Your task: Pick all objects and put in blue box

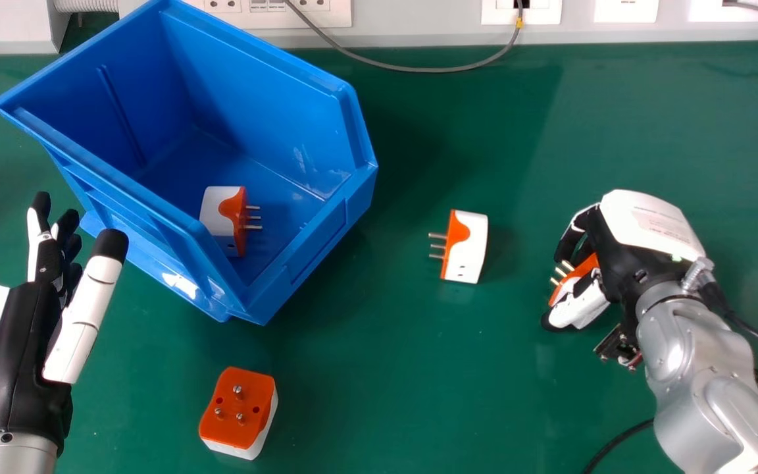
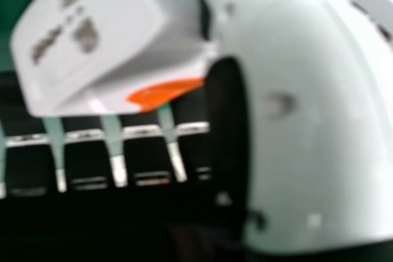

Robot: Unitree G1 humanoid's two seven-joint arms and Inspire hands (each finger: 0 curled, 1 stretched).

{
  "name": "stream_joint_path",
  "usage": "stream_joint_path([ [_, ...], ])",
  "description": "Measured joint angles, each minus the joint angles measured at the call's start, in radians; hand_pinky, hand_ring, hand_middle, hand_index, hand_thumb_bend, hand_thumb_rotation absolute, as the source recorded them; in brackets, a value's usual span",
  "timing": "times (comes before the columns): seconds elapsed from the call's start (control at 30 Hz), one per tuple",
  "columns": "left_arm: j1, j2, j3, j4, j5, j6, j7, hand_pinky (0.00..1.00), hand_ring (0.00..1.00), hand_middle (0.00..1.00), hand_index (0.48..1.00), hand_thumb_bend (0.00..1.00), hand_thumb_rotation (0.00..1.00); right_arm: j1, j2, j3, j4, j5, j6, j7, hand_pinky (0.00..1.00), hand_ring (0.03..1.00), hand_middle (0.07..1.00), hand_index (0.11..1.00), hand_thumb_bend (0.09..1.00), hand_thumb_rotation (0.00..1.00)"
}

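In the head view my right hand (image 1: 642, 243) is at the right, its fingers and thumb curled round an orange and white plug adapter (image 1: 586, 289). The right hand view has that adapter (image 2: 92, 41) between the hand's thumb and fingers (image 2: 141, 151). Another adapter (image 1: 472, 247) lies on the table right of the blue box (image 1: 306, 243), pins facing left. A third (image 1: 237, 408) sits pins up near the front edge. Inside the box rests one more adapter (image 1: 221, 210). My left hand (image 1: 30, 316) stays open left of the box, fingers straight.
The green table (image 1: 379, 382) surrounds everything. A grey cable (image 1: 418, 69) droops from wall sockets (image 1: 274, 10) behind the box. Black cables (image 1: 622, 438) run beside the right forearm.
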Motion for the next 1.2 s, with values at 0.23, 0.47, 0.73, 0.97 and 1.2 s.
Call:
stream_joint_path([
  [0.23, 0.004, 0.0, 0.0, -0.003, 0.0, -0.008, -0.004, 1.0, 1.0, 1.0, 1.0, 0.72, 0.87, 0.0, -0.001, 0.0, 0.0, 0.003, 0.0, -0.003, 0.33, 0.428, 0.519, 0.516, 0.497, 0.0],
  [0.47, 0.004, 0.0, 0.0, -0.003, 0.0, -0.008, -0.004, 1.0, 1.0, 1.0, 1.0, 0.71, 0.87, -0.002, -0.001, -0.001, 0.0, 0.003, 0.0, -0.004, 0.33, 0.423, 0.513, 0.509, 0.497, 0.0],
  [0.73, 0.007, -0.005, 0.0, -0.019, -0.001, -0.004, -0.003, 1.0, 1.0, 1.0, 1.0, 0.71, 0.87, -0.001, -0.001, -0.008, -0.048, 0.008, 0.019, -0.003, 0.33, 0.419, 0.511, 0.509, 0.496, 0.0],
  [0.97, 0.007, -0.01, 0.0, -0.025, 0.0, 0.016, 0.003, 1.0, 1.0, 1.0, 1.0, 0.71, 0.86, 0.029, -0.002, -0.034, -0.193, 0.009, 0.05, 0.018, 0.33, 0.415, 0.507, 0.515, 0.495, 0.0],
  [1.2, 0.007, -0.011, 0.0, -0.032, -0.001, 0.028, 0.005, 1.0, 1.0, 1.0, 1.0, 0.71, 0.85, 0.108, -0.001, -0.057, -0.375, 0.009, 0.068, 0.033, 0.32, 0.408, 0.504, 0.524, 0.493, 0.0],
])
